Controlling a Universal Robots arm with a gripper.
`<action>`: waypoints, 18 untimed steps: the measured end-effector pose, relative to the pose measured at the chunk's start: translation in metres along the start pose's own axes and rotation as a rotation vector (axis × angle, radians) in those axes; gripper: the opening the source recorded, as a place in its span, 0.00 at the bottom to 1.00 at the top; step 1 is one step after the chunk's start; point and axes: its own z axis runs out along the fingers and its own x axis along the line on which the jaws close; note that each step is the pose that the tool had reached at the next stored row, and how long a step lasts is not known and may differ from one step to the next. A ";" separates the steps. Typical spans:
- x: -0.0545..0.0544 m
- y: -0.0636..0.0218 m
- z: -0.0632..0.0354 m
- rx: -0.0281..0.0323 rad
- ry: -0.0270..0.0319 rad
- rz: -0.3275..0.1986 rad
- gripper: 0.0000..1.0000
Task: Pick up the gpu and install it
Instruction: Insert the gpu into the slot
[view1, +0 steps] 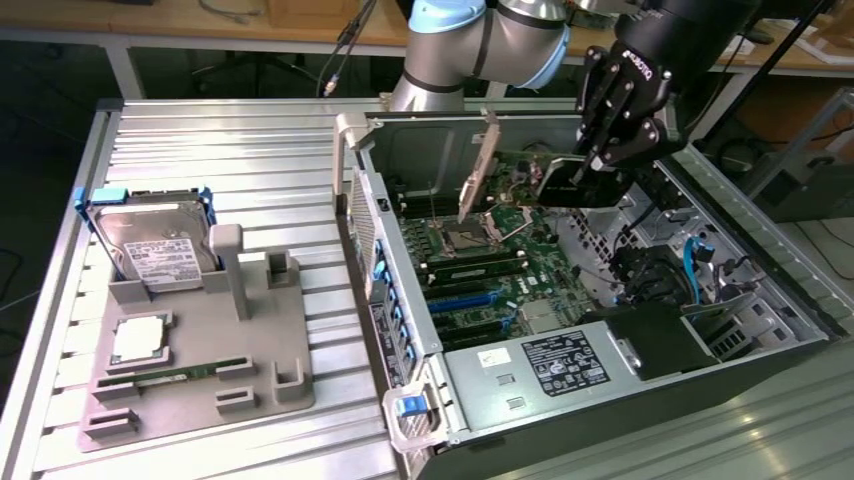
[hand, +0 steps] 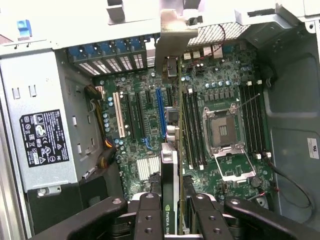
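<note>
**Student:** Exterior and wrist views of the same moment. Where is the gpu (view1: 550, 183)?

**Instructor:** Inside the open computer case (view1: 767, 300), held on edge above the motherboard (view1: 534, 250). Its pale metal bracket (view1: 477, 165) is at the end toward the case's rear wall. The dark card body runs from the bracket back to the gripper (view1: 594, 165).

**Student:** And the state of the gripper?

**Instructor:** It is pinching the gpu. In the wrist view the two black fingers (hand: 148, 215) stand on either side of the card's upper edge, with the card's printed label between them.

**Student:** What lies beneath the card?

**Instructor:** In the wrist view the card hangs over the expansion slots, between the blue slot (hand: 161, 112) and the memory slots (hand: 192, 130) that flank the CPU socket (hand: 222, 130). Neither view shows whether its lower edge touches a slot.

**Student:** What else is shown?

**Instructor:** A power supply (view1: 534, 370) with a printed label sits in one corner of the case. Outside the case, at the exterior view's left, a grey holder (view1: 267, 340) rests on the ribbed table (view1: 200, 150). The holder carries an upright hard drive (view1: 154, 250), a processor chip (view1: 140, 340) lying flat and a green memory stick (view1: 187, 372).
</note>
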 end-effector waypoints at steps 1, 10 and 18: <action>0.000 0.0000 0.0000 -0.0001 0.0002 -0.007 0.27; 0.000 0.0000 0.0000 -0.0018 0.0028 -0.076 0.27; 0.000 0.0000 0.0000 -0.0030 0.0046 -0.122 0.27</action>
